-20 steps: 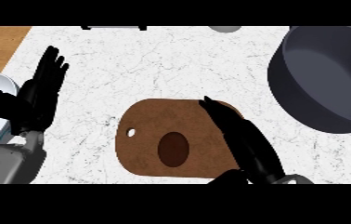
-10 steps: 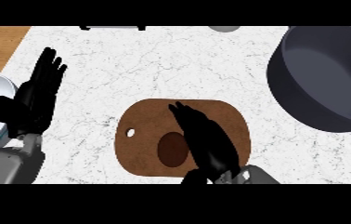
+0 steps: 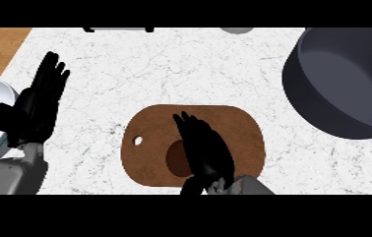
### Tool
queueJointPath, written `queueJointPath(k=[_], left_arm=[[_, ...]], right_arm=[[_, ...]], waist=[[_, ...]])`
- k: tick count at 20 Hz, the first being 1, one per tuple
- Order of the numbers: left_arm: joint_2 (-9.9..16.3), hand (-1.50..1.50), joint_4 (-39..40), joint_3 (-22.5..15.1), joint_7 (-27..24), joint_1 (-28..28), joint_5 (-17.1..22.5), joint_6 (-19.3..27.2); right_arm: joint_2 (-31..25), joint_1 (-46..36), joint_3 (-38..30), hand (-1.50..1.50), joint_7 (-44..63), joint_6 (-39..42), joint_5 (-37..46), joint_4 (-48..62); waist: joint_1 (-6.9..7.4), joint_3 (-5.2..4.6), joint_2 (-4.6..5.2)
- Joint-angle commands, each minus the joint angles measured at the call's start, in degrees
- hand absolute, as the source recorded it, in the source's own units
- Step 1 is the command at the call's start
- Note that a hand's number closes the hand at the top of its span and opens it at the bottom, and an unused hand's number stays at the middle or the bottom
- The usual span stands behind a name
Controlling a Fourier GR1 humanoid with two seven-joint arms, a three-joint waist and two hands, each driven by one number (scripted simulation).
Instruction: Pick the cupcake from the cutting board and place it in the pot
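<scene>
Dark-brown oval cupcake (image 3: 176, 158) on cutting board (image 3: 240, 128), half hidden by right hand (image 3: 205, 150) w/ fingers (image 3: 190, 129) straight, holding nothing.

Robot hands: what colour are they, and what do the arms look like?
Both hands are black, with long thin fingers and a thumb: the left hand and the right hand. Each sits on a smooth grey forearm; only bits of these show. No cables or markings are visible.

The cutting board (image 3: 156, 147) is lying on the counter (image 3: 181, 69), the cupcake (image 3: 176, 158) sitting on it beside the right hand (image 3: 207, 150); the pot (image 3: 334, 88) is standing well right, the left hand (image 3: 40, 103) resting far left
</scene>
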Motion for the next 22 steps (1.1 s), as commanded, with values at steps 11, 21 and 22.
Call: queueJointPath(k=[11,21,22], left_arm=[[-2.5,0.0,1.3,6.5,-0.7,0.6,-2.2,-6.8],[-4.0,0.0,-0.2,7.3,2.4,-0.2,-5.2,-7.0],[-7.7,0.0,-2.1,3.1,4.4,-0.6,-8.3,-3.2]], right_arm=[[2.2,1.1,4.7,-1.5,-1.7,-6.6,4.2,8.5],[-1.2,-0.2,0.0,1.5,-13.3,-2.4,4.0,15.8],[1.3,0.5,2.8,1.5,-14.2,-4.0,5.6,17.3]], waist=[[0.18,0.01,0.03],[0.12,0.02,0.05],[0.11,0.03,0.04]])
